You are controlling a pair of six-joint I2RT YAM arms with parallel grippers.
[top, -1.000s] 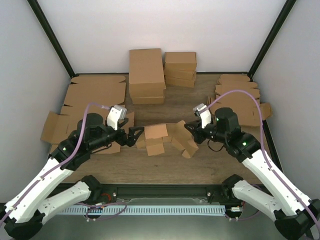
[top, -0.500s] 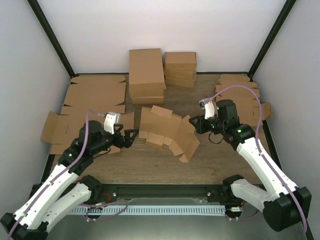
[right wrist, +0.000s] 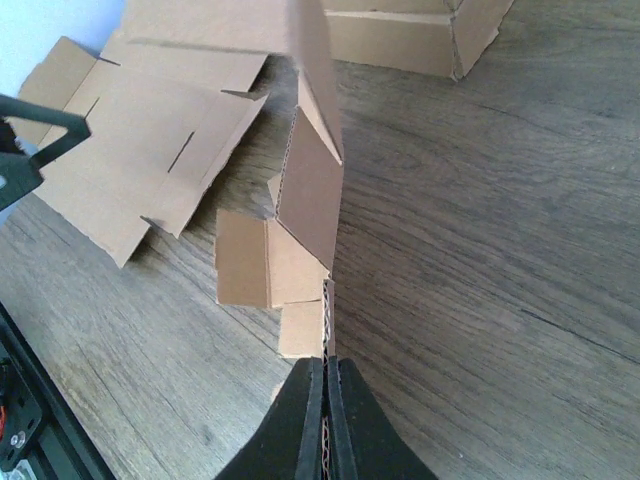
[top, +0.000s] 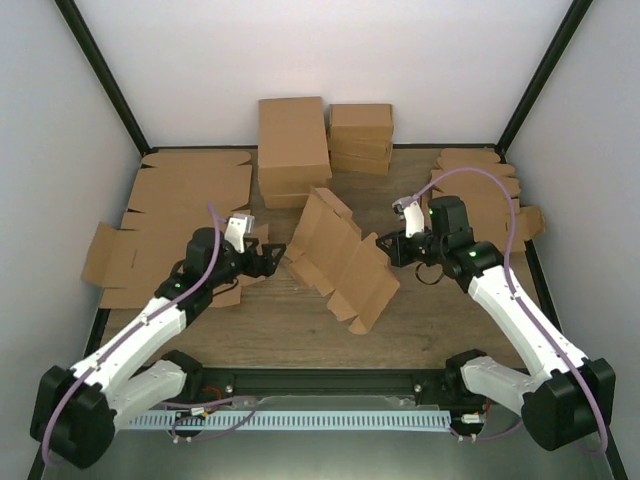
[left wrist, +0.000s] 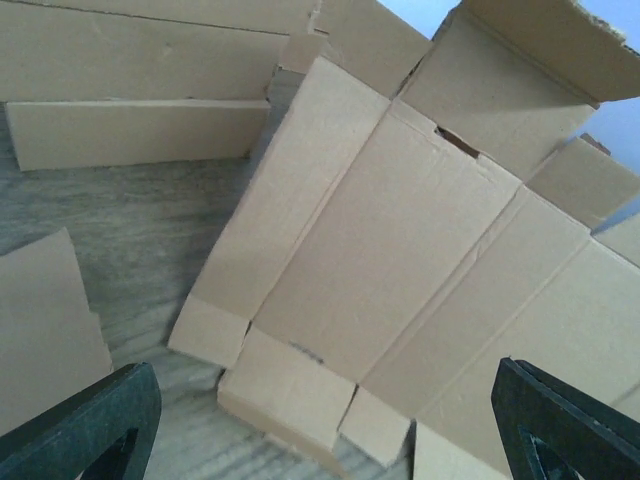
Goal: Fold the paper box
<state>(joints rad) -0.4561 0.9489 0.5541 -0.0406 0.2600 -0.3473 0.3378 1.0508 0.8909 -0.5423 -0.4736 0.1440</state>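
Mid-fold: one paper box [top: 340,262], opened flat, tilted up at the centre of the table [top: 300,335]
My right gripper [right wrist: 325,400] pinches its right edge; my left gripper [top: 272,256] gapes beside its left end, holding nothing. Next, I judge, the left must catch a side flap. Beyond: flat blanks [top: 190,190] on both sides (too overlapped to count), two stacks of boxes [top: 293,150] at the back

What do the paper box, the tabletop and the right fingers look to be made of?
The paper box is corrugated cardboard, plain matte brown; fluting shows along the pinched edge in the right wrist view. The tabletop is wood or wood-look laminate with a matte finish; grain lines show, but which of the two it is stays unclear. The right fingers are black and dull, probably plastic, with no metallic shine.
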